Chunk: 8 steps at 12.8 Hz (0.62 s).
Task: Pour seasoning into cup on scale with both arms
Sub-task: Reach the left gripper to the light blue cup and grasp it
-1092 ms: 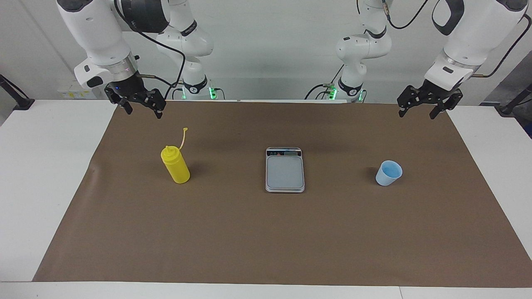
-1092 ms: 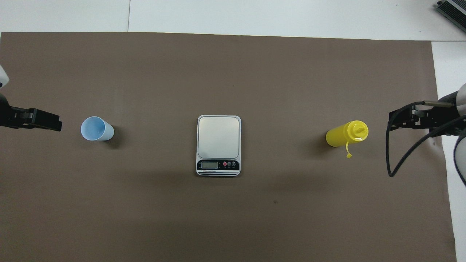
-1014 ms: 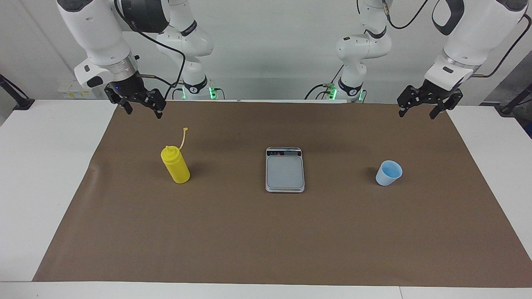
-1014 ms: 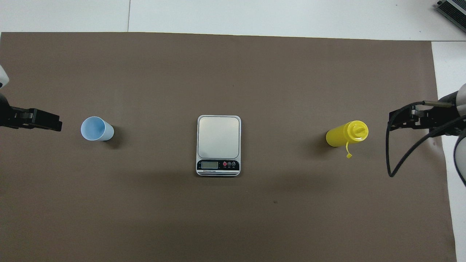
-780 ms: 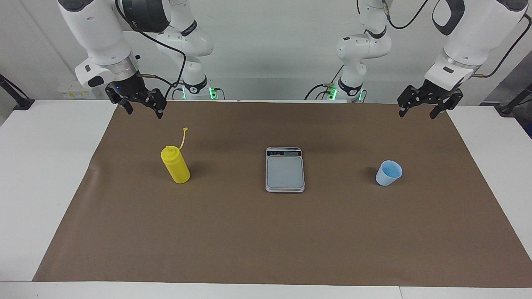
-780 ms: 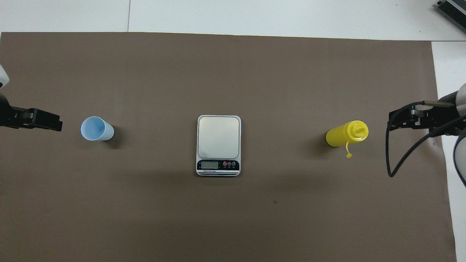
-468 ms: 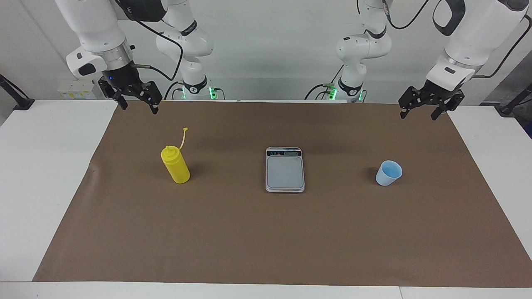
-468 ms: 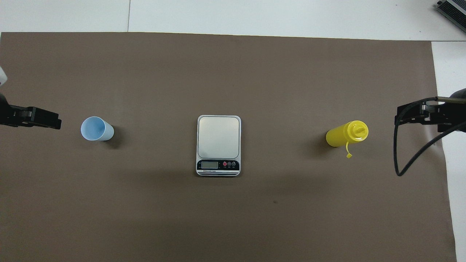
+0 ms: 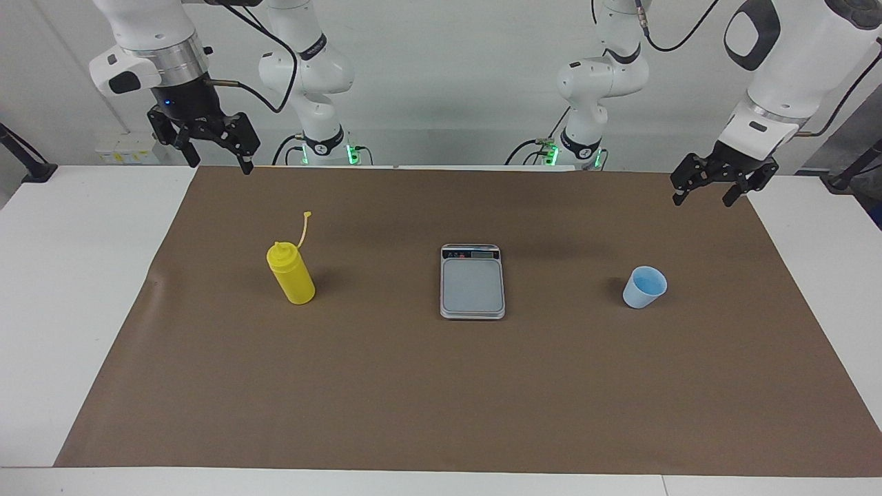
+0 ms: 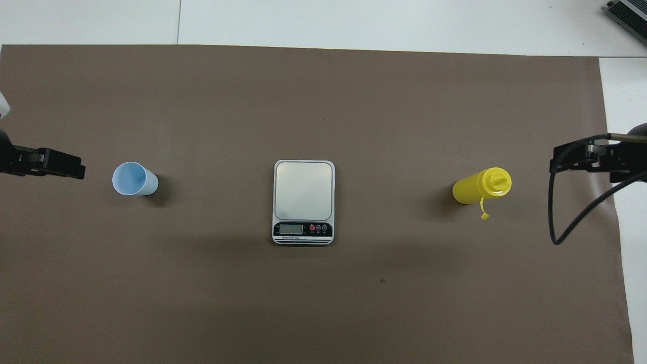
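Cup stands off the scale, toward the left gripper; both grippers empty, fingers apart, right gripper nearer the seasoning

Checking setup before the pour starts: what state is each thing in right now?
Yellow plastic squeeze bottle: upright, cap off, strap dangling.
Light-blue plastic cup: upright, on the mat.
Silver-grey digital scale: plate bare.
Left gripper: open, holding nothing.
Right gripper: open, holding nothing.
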Tool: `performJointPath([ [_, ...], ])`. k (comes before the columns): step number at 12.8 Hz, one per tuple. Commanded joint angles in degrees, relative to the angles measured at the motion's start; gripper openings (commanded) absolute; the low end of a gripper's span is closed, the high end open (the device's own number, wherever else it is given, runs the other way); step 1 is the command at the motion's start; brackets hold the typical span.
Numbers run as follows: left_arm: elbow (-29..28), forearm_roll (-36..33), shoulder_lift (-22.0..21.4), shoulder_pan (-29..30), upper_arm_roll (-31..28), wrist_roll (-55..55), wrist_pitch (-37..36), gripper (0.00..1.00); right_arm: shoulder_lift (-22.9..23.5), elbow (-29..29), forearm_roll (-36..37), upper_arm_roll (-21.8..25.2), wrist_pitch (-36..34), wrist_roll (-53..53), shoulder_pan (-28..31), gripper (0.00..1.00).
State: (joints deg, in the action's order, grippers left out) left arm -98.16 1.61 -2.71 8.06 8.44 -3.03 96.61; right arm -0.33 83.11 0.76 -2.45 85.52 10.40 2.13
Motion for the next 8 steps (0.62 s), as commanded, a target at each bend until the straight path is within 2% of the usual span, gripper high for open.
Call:
performJointPath([
  [1,-5.4,0.9,-0.6,2.7,0.4,0.3,5.8,1.0,1.7,-2.3,-0.4,-0.5,-2.8,0.1,0.8,1.0],
  [6,-16.0,0.8,1.4,4.5,0.4,4.8,19.6,1.0,1.0,-0.8,-0.5,-0.5,-3.0,0.1,0.0,1.0],
  [8,-18.1,0.9,4.5,4.0,0.4,7.1,25.2,1.0,0.9,-0.1,-0.7,-0.7,-2.9,-0.3,0.0,1.0],
])
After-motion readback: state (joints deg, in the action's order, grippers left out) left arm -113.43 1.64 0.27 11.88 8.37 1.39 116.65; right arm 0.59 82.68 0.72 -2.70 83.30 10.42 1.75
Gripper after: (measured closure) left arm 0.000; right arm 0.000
